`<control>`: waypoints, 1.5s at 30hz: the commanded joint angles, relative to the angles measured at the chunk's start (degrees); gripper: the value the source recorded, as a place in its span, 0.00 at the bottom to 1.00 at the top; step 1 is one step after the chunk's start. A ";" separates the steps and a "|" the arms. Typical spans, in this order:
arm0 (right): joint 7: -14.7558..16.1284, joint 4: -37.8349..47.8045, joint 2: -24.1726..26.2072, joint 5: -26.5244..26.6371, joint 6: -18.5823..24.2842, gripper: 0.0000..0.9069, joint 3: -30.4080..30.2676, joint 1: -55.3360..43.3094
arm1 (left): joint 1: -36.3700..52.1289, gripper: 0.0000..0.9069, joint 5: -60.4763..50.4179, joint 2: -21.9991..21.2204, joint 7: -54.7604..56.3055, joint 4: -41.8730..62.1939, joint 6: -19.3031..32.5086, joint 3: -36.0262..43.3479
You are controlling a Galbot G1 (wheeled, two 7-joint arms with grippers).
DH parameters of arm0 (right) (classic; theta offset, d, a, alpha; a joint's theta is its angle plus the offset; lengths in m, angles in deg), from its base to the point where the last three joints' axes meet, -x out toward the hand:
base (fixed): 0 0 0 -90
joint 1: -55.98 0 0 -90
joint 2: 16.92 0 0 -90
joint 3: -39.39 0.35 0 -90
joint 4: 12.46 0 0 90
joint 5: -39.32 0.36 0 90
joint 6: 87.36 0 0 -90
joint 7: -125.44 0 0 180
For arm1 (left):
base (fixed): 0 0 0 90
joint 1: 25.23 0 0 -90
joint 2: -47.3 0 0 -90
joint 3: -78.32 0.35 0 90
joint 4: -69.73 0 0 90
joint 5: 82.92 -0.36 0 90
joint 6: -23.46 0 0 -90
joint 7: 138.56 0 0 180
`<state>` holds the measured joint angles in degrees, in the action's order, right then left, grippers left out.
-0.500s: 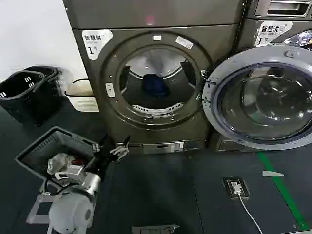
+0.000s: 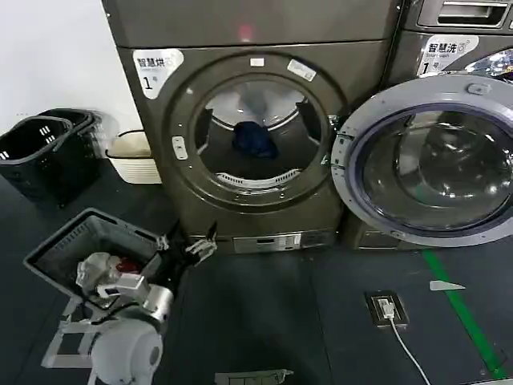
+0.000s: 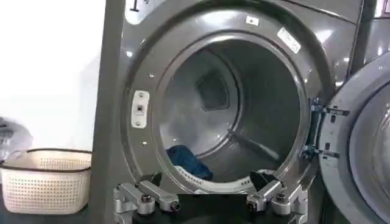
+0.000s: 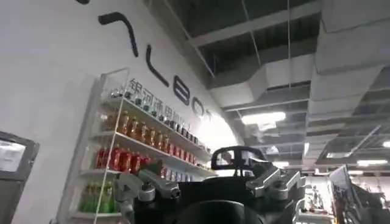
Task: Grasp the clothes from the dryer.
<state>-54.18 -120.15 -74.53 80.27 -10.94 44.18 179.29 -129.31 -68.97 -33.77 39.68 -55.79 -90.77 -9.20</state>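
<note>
The dryer (image 2: 256, 48) stands straight ahead with its round opening uncovered. A dark blue bundle of clothes (image 2: 255, 139) lies at the bottom of the drum; in the left wrist view the clothes (image 3: 186, 162) rest just behind the drum's lower rim. My left gripper (image 2: 189, 244) hovers low in front of the dryer, below and left of the opening, well short of it. It is open (image 3: 209, 182) with nothing between its fingers, and it faces the drum. My right gripper (image 4: 210, 176) is raised, facing the ceiling and a shelf of bottles, open and holding nothing.
The dryer door (image 2: 433, 160) is swung open to the right. A grey basket (image 2: 60, 245) with small items sits beside my left arm. Black baskets (image 2: 48, 148) and a white basket (image 2: 136, 156) stand left of the dryer. A floor socket (image 2: 389, 309) with a cable lies right.
My left arm and gripper have barely moved in the head view. The gripper stays open, and the clothes have not moved.
</note>
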 commanded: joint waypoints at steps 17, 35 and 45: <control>0.07 0.21 0.58 2.15 0.78 1.00 1.50 0.59 | -0.56 1.00 -1.89 -0.46 3.93 -0.19 -0.38 2.47; 1.46 0.04 -0.03 2.29 4.26 1.00 0.87 0.18 | 0.77 1.00 -5.85 -0.44 5.01 0.26 1.74 0.19; 1.85 -0.02 0.19 2.59 4.53 1.00 0.54 -0.32 | 1.33 1.00 -5.44 -0.16 4.53 0.60 1.34 -1.32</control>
<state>-52.51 -120.19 -74.32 82.86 -6.94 44.68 179.01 -127.97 -73.60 -33.98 44.24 -55.32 -89.71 -10.18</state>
